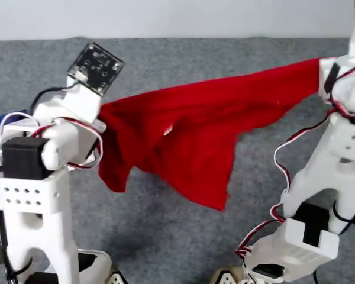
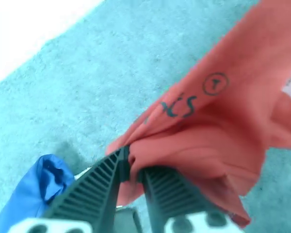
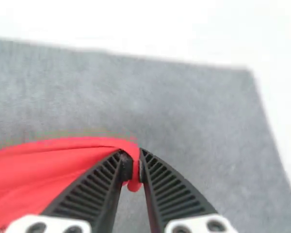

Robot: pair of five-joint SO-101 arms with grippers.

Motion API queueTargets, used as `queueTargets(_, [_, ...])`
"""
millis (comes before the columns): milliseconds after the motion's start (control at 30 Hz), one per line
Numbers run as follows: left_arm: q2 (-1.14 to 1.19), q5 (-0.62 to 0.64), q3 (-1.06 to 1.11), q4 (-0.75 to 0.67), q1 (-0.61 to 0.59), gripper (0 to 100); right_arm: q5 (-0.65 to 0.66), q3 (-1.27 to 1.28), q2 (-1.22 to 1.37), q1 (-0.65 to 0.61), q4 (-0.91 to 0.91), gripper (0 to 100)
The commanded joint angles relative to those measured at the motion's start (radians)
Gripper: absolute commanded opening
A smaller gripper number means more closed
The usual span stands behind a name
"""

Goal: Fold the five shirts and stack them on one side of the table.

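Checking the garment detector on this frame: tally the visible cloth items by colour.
red fabric shirt: 1, held off the table between the left gripper and the right gripper
blue fabric garment: 1, partly visible beside the left arm
dark garment: 1, partly visible beside the blue one
Total: 3

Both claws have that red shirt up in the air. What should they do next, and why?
Probably lower the red shirt together onto the grey mat. The left claw and right claw each pinch an edge, and it hangs stretched between them, sagging in the air; folding likely needs it lying flat.
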Motion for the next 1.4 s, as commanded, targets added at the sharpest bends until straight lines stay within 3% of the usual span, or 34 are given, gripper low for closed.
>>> queueTargets(0, [-0.029, -0.005, -0.028, 0.02, -0.044, 4, 0.044, -0.055, -0.047, -0.051, 0.016, 1.0])
queueTargets(167, [-0.028, -0.006, 0.11, 0.035, -0.074, 15, 0.064, 0.089, -0.012, -0.17, 0.012, 1.0])
queueTargets(367, [-0.028, -0.052, 0.42, -0.028, -0.121, 21, 0.049, 0.181, 0.137, -0.259, 0.012, 1.0])
queueTargets(600, [-0.028, -0.058, 0.39, -0.035, -0.166, 22, 0.021, 0.181, 0.232, -0.314, 0.01, 1.0])
queueTargets(700, [-0.028, -0.054, 0.314, 0.014, -0.087, 21, 0.021, 0.181, 0.251, -0.331, 0.01, 1.0])
queueTargets(833, [-0.026, 0.038, 0.302, 0.037, 0.153, 21, 0.021, 0.181, 0.271, -0.34, 0.012, 1.0])
queueTargets(1000, [0.008, 0.175, 0.441, -0.103, 0.396, 21, -0.021, 0.181, 0.272, -0.34, 0.019, 1.0])
queueTargets(1367, [0.43, 0.178, 0.529, -0.325, 0.486, 22, -0.035, 0.183, 0.266, -0.335, 0.041, 1.0])
